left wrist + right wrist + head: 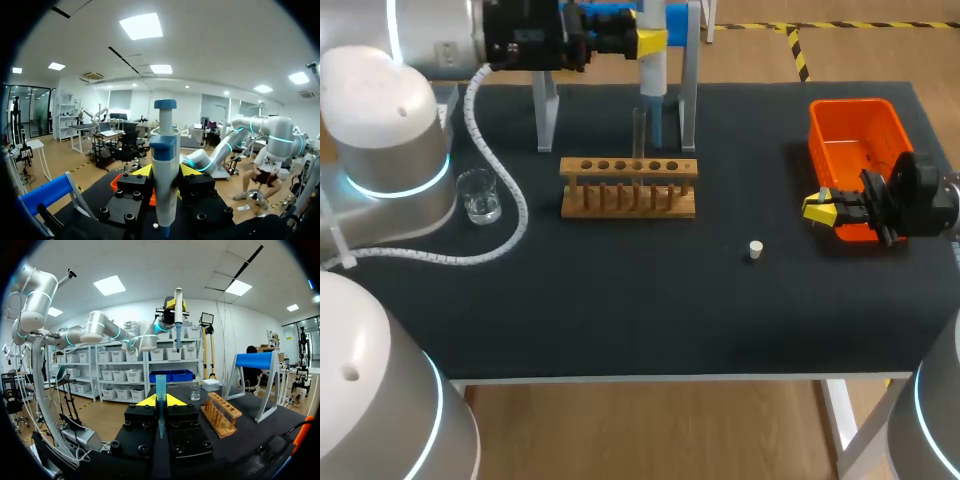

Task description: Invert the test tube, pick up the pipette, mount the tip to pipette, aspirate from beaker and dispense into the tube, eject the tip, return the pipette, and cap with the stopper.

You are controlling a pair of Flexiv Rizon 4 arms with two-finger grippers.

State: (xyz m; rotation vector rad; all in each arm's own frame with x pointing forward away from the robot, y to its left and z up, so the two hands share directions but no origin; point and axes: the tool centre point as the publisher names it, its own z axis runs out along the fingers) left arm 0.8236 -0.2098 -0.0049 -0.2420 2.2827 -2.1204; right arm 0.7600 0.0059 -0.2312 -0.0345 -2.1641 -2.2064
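Observation:
My left gripper point(650, 42) is high over the back of the table, shut on the white and blue pipette point(652, 70), which hangs upright. In the left wrist view the pipette point(165, 180) stands between the yellow fingertips point(144, 171). A clear test tube point(639, 135) stands upright in the wooden rack point(628, 187), just below the pipette. My right gripper point(817, 208) is beside the orange bin, shut on a pale blue pipette tip point(160, 390) that stands upright between its fingers. The glass beaker point(480, 195) is at the left. A small white stopper point(755, 250) lies right of the middle.
An orange bin point(855, 145) sits at the right, just behind my right gripper. The grey pipette stand point(688, 95) with its blue bar point(610, 15) is at the back, behind the rack. A white spiral cable point(500, 180) from my left arm curves past the beaker.

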